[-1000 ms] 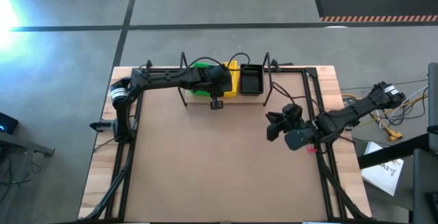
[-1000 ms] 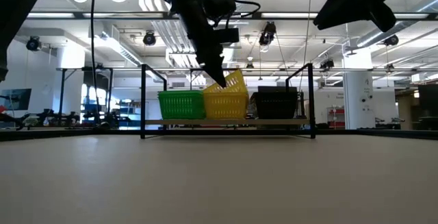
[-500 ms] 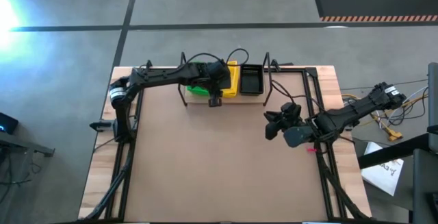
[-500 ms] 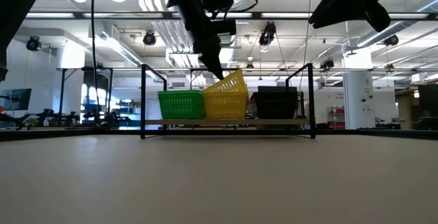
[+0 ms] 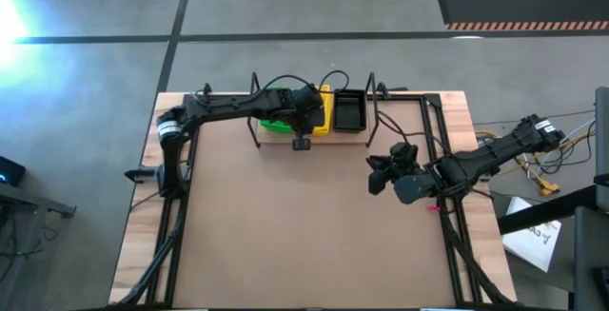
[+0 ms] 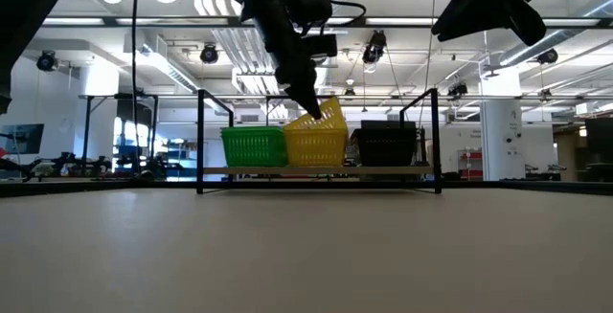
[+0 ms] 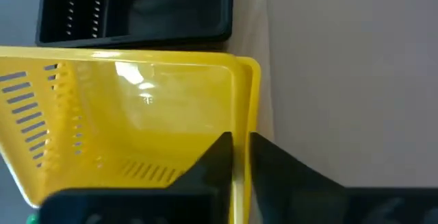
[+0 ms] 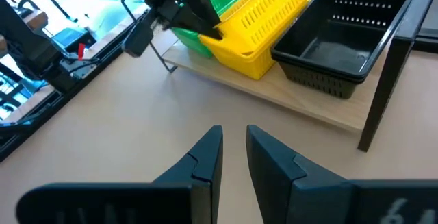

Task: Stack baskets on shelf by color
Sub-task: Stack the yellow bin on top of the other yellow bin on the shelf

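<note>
Left gripper [image 7: 239, 159] pinches my tilted yellow basket's [image 7: 123, 121] rim over the shelf [image 8: 287, 101]; right gripper [image 8: 233, 148] hovers nearby, slightly open, empty.

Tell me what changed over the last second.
Little moved. The left gripper keeps its pinch on the rim of the tilted top yellow basket; it rose slightly half a second ago and has now dipped back toward the yellow stack. The right gripper, green baskets, black baskets and shelf stayed put.
</note>
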